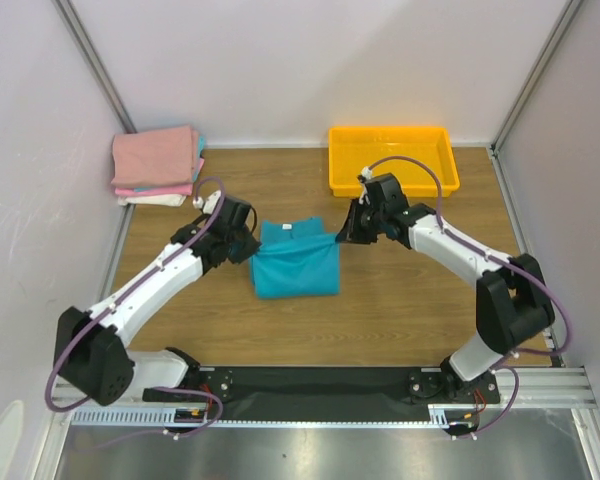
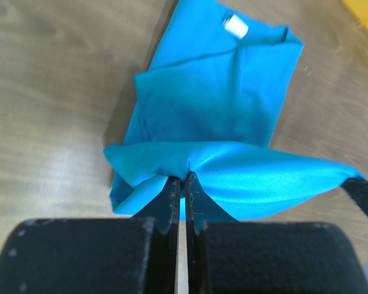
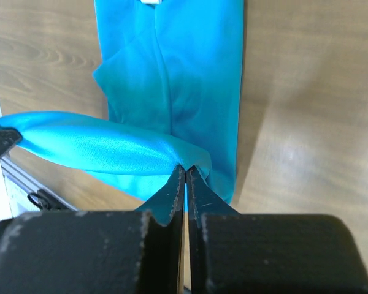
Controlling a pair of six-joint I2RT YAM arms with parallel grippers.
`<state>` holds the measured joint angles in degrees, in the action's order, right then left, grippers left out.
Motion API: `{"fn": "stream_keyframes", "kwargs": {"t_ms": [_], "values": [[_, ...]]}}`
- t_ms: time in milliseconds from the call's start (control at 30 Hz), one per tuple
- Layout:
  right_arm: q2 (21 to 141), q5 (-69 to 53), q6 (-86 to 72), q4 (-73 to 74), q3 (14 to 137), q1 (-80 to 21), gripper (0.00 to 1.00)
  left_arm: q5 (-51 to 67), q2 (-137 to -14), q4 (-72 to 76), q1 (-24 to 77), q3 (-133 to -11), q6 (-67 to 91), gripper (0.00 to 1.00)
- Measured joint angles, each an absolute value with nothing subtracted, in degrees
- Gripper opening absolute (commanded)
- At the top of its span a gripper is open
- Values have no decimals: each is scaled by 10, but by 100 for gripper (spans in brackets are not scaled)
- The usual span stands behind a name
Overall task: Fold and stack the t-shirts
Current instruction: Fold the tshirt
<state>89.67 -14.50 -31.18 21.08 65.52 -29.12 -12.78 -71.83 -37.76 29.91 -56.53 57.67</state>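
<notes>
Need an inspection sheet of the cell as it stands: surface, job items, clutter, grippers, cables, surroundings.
Surface: wooden table, bare wood around the work.
Job's things: teal t-shirt mid-table, partly folded, one edge lifted and stretched between both arms; folded stack in the far left corner, pink on top, white at the bottom.
Clutter: yellow tray at the far edge.
Grippers: left gripper shut on the teal t-shirt; right gripper shut on it too.
Cables: left arm cable and right arm cable, purple, looping loosely along the arms.
Surroundings: white walls on three sides.
</notes>
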Motion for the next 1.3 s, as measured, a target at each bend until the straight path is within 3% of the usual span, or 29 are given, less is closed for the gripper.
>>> {"fn": "stream_keyframes", "kwargs": {"t_ms": [633,700,800,833,867,933,967,1033,1167,1300], "values": [[1145,-224,-263,112,815,-234,0,-77,-965,-225,184,-645,504,0],[1174,-231,-260,106,842,-230,4,-72,-993,-214,172,-672,495,1],[1216,-248,-257,99,891,-225,26,-66,-1029,-201,152,-707,484,21],[1230,-254,-256,96,910,-223,35,-66,-1037,-198,147,-715,477,62],[1242,-259,-254,94,926,-223,51,-64,-1047,-196,142,-725,467,77],[1259,-268,-251,91,953,-221,58,-60,-1061,-196,132,-747,452,88],[1260,-272,-249,90,961,-221,64,-58,-1067,-196,128,-758,443,90],[1258,-276,-248,88,968,-220,69,-58,-1069,-199,125,-778,423,92],[1239,-276,-248,83,969,-220,69,-49,-1040,-181,126,-787,384,92],[1162,-275,-267,52,903,-221,69,-9,-944,-121,131,-719,366,91]]}}
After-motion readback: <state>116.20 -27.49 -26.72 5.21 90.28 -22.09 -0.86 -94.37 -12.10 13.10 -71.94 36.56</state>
